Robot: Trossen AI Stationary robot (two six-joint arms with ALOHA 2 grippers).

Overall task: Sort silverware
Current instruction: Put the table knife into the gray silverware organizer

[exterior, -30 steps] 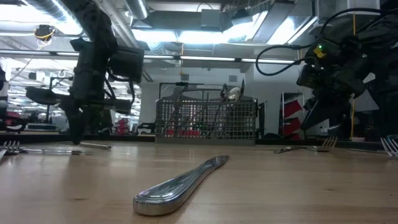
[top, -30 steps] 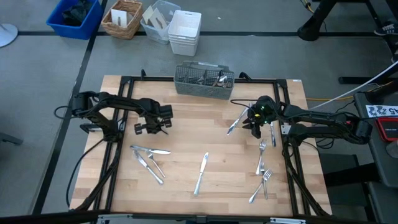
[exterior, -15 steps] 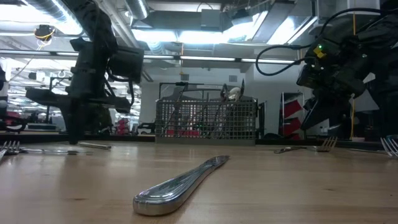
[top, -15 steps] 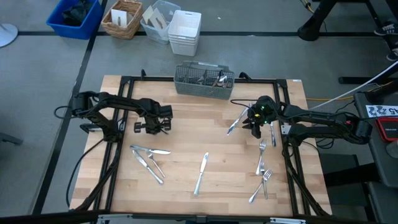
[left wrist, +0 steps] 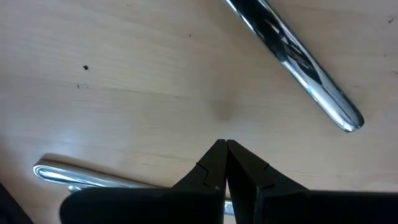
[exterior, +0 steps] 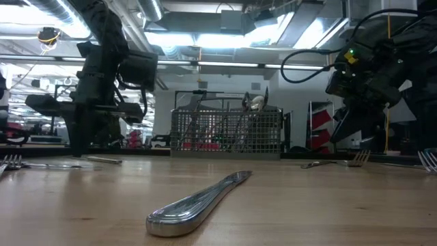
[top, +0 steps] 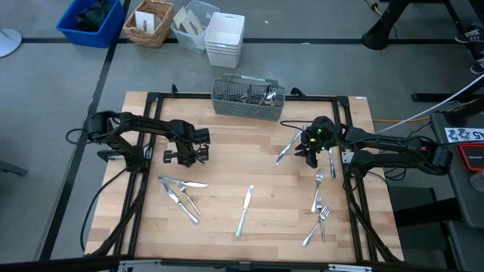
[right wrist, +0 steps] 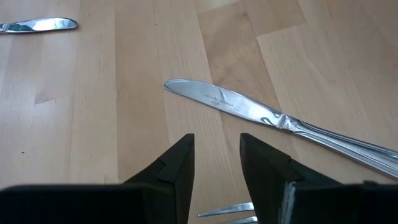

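Nearest, lone knife (exterior: 198,200) flat on counter (top: 227,151), mid-front. Left cluster of silverware (top: 181,193) near counter's front-left; left claw (top: 184,156) pinched closed, empty, poised just behind it, likely staging a pick. Forks (top: 319,204) strewn along right edge. Right claw (right wrist: 216,163) partway open, empty, hovering over a knife (right wrist: 280,121). Farthest, mesh caddy (top: 248,97) already holding sorted pieces.

The left gripper (top: 184,156), fingers closed, has shifted slightly toward the desk's (top: 227,174) near edge and rotated.

Shiny silver knife (right wrist: 249,111) (pale wood table (right wrist: 93,112))
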